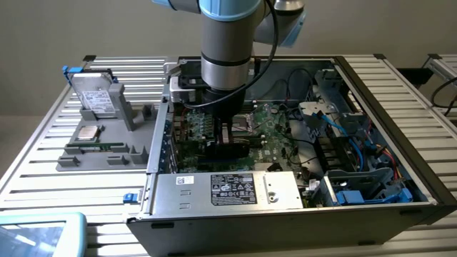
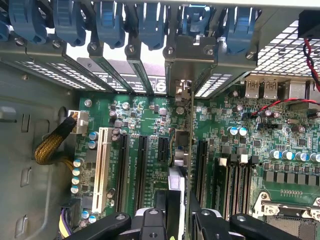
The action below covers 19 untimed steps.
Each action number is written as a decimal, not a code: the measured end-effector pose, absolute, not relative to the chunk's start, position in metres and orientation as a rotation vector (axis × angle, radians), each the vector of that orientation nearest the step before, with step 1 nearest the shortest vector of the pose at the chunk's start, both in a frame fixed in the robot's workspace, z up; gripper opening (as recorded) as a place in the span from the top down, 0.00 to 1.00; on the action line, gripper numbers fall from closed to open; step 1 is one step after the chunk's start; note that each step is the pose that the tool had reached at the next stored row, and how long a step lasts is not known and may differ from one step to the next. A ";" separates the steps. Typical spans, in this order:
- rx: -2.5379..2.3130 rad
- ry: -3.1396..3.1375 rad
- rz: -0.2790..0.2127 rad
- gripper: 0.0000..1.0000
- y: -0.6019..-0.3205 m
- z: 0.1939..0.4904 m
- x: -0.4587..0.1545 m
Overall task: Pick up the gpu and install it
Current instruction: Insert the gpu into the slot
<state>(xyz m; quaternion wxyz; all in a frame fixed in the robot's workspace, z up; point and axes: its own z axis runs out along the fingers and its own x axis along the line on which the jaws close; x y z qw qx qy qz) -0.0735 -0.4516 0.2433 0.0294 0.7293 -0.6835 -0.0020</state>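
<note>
Exterior view has the arm (image 1: 227,48) reaching straight down into the open computer case (image 1: 386,85) on the slatted bench (image 1: 43,160), the tool (image 1: 227,140) low over the green motherboard (image 1: 275,128). Wrist view shows the tool (image 2: 178,212) clamped on the gpu (image 2: 181,145), which stands on edge, seen thin, in line with a slot among the expansion slots (image 2: 132,165), its metal bracket up by the blue-latched rear openings (image 2: 150,25). A parts holder (image 1: 100,144) sits outside the case
</note>
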 end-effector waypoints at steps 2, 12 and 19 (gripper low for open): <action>2.249 -2.108 -0.006 0.73 -0.452 0.243 -0.073; 2.249 -2.108 -0.006 0.73 -0.452 0.243 -0.071; 2.250 -2.108 -0.006 0.73 -0.452 0.242 -0.072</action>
